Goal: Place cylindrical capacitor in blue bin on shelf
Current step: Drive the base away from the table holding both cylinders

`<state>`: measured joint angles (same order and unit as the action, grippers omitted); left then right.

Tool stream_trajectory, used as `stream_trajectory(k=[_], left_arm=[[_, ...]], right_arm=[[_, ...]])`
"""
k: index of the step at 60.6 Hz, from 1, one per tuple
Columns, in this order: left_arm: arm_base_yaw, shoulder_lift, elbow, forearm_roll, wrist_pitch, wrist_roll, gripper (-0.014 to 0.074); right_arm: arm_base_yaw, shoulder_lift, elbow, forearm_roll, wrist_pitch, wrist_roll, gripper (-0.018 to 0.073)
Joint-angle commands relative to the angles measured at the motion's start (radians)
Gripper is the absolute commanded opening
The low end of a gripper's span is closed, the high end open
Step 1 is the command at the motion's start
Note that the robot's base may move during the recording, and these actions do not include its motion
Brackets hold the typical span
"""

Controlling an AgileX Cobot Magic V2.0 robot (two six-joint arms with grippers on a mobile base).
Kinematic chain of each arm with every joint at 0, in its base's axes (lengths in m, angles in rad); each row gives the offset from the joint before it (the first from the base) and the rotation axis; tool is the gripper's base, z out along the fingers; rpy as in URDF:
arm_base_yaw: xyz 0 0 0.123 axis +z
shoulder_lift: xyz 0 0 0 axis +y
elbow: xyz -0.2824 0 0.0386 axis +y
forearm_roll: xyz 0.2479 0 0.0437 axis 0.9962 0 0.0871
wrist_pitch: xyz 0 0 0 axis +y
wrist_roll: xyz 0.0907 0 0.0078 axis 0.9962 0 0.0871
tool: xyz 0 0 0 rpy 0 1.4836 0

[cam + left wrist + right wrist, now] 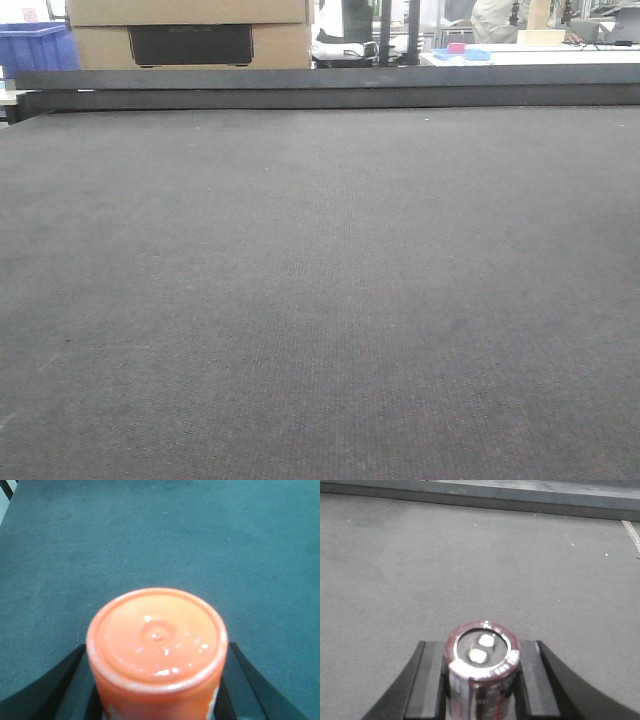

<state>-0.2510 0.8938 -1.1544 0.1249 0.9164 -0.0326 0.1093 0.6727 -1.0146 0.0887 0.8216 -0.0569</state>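
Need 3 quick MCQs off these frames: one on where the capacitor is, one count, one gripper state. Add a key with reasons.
1. Where is the cylindrical capacitor?
A. Lying on the grey mat
B. Inside the cardboard box
C. Between the fingers of the right gripper

2. How many pale terminals show on its end face?
A. Two
B. One
C. Four

3. What is the state of the left gripper?
A. Open and empty
B. Shut on an orange cylinder
C. Open above the capacitor

Key:
1 C: the right wrist view shows black fingers flanking it on both sides.
2 A: two pale pads sit side by side inside the rim.
3 B: the left wrist view shows the orange cylinder filling the gap between the fingers.
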Motion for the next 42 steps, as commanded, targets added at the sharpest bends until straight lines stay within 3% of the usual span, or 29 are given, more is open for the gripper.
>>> stream_trajectory(k=[1,42], left_arm=[[-0.003,-0.002,0.000,0.001,-0.021,-0.004,-0.0111],[-0.003,-0.002,0.000,0.001,-0.021,-0.004,-0.0111]], right_arm=[[0.003,0.002,-0.009,0.001,-0.022,-0.004,-0.0070],[0.003,0.004,-0.009,0.001,-0.022,-0.004,-0.0070]])
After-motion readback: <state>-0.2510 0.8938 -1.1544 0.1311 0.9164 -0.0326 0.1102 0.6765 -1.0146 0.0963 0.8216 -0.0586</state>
